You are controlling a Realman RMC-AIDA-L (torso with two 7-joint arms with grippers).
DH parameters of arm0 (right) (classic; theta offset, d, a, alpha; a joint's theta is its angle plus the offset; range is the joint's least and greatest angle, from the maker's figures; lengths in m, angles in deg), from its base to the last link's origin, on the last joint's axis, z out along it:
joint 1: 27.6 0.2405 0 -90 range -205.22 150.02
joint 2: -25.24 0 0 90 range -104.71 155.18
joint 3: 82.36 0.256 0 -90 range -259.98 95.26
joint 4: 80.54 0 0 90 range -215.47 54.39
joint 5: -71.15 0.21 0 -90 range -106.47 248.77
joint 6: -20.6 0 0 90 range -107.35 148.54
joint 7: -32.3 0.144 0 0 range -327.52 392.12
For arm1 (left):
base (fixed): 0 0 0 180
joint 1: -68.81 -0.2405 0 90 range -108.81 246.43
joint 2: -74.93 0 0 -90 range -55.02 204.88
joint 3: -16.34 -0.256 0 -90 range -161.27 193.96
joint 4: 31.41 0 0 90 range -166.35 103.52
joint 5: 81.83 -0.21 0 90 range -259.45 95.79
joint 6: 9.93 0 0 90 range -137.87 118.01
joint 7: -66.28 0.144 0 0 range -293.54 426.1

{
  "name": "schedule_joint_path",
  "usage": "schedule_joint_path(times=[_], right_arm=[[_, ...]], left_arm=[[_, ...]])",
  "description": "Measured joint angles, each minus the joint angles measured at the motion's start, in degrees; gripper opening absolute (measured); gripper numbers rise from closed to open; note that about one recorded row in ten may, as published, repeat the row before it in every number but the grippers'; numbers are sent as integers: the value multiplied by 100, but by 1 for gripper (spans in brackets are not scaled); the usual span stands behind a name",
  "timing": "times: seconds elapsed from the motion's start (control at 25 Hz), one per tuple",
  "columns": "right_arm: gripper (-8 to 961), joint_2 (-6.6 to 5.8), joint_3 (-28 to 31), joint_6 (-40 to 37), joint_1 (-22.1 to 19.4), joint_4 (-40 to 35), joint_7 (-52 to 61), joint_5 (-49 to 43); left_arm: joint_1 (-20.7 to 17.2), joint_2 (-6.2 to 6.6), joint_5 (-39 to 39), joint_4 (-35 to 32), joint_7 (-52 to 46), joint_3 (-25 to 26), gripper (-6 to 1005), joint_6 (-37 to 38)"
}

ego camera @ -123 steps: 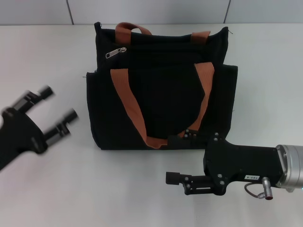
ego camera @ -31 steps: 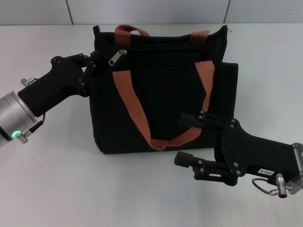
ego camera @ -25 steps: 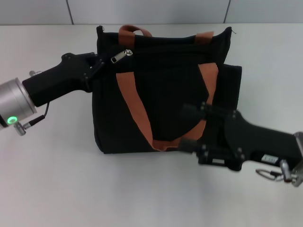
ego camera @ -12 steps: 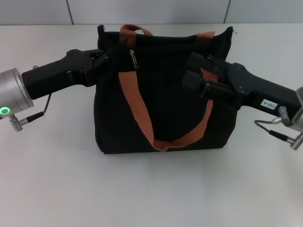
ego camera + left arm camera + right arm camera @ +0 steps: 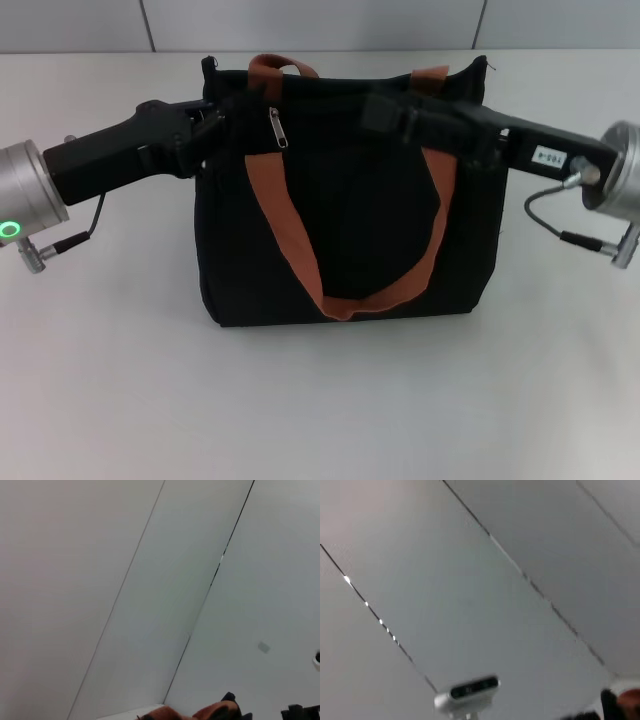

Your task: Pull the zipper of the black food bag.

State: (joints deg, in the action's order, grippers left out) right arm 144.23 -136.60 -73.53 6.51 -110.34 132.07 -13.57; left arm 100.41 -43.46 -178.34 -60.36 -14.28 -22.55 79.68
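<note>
White tabletop (image 5: 120,380) holds the black food bag (image 5: 345,245); my left gripper (image 5: 222,112) and right gripper (image 5: 385,110) touch its top beside the zipper (image 5: 275,125); grip and label unreadable.

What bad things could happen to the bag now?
The left gripper is at the top corner of the black bag, beside the zipper. A hard pull there might tip or drag the bag. The right gripper reaches across the bag's top near an orange strap, and might snag it.

bag top (image 5: 340,100): both arms crowd it | table (image 5: 320,400) in front: open
</note>
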Motion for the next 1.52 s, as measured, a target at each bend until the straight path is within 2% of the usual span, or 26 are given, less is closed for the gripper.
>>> schedule_joint_path(times=[0.04, 0.12, 0.32, 0.8, 1.16, 1.28, 1.52], right_arm=[[788, 0, 0, 0, 0, 0, 0, 0], [788, 7, -5, 160, 97, -474, 913, -607], [787, 34, -26, 564, 305, -487, 1440, -961], [787, 65, -233, 691, 532, -441, 1246, -919], [788, 81, -358, 1047, 541, -199, 846, -440], [787, 79, -733, 1083, 617, -213, 842, -439], [787, 68, -894, 1179, 614, -245, 857, -448]], left_arm=[[0, 0, 0, 0, 0, 0, 18, 0], [37, -6, 9, -3, 10, -7, 18, -22], [114, -8, 7, -74, -88, -11, 18, -3], [200, -4, -9, -116, -188, -83, 18, 25], [235, -9, 11, -287, -198, -283, 19, 40], [301, -8, 16, -289, -188, -278, 19, 20], [364, -9, 15, -345, -189, -287, 19, -10]])
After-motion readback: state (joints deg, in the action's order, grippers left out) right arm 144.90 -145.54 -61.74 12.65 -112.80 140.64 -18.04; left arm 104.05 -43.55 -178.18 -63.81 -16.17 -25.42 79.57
